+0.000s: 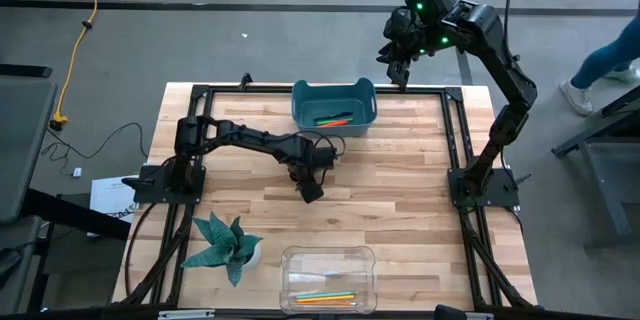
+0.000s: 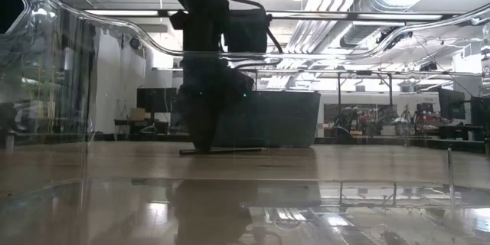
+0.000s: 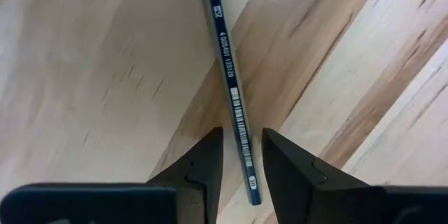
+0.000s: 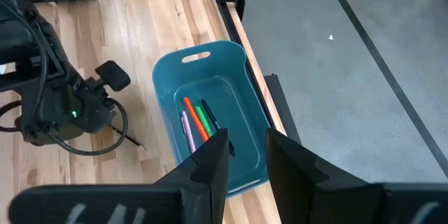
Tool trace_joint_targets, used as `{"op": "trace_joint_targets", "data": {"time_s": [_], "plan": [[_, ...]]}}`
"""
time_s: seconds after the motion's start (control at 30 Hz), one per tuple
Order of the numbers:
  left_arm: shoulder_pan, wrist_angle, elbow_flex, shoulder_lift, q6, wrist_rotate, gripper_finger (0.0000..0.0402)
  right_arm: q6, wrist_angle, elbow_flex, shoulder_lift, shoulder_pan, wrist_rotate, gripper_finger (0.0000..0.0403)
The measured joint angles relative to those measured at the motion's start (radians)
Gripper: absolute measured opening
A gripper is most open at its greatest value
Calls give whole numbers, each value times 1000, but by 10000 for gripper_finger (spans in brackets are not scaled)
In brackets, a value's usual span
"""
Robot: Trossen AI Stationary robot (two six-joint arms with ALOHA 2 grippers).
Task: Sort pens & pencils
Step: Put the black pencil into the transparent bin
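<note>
Clear bin (image 1: 328, 278) sits at the near edge of the worktop (image 1: 400, 190) with thin coloured pencils (image 1: 325, 297) already in it; blue bin (image 1: 334, 105) at the far edge holds the pens (image 4: 197, 121). You've one stray left: a dark blue pencil (image 3: 232, 91) lying flat mid-worktop. Left gripper (image 3: 241, 155) is down over it, jaws apart and straddling one end, not yet clamped. Right gripper (image 4: 246, 155) waits high beyond the blue bin, jaws apart, empty. Step in hand, I'd say: picking the last pencil. Next you need to close square on the shaft, lift clear, carry to the clear bin.
</note>
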Motion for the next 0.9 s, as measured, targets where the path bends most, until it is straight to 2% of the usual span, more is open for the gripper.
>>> {"op": "trace_joint_targets", "data": {"time_s": [0.33, 0.63, 0.9], "plan": [[0, -5, 0, 1, -7, -14, 80, -3, 0, 0, 0, 0, 0, 85], [1, -12, 0, 2, -7, -18, 8, -4, 0, 0, 0, 0, 0, 85], [1, -20, 0, 2, -6, -19, 26, -4, 0, 0, 0, 0, 0, 85]]}}
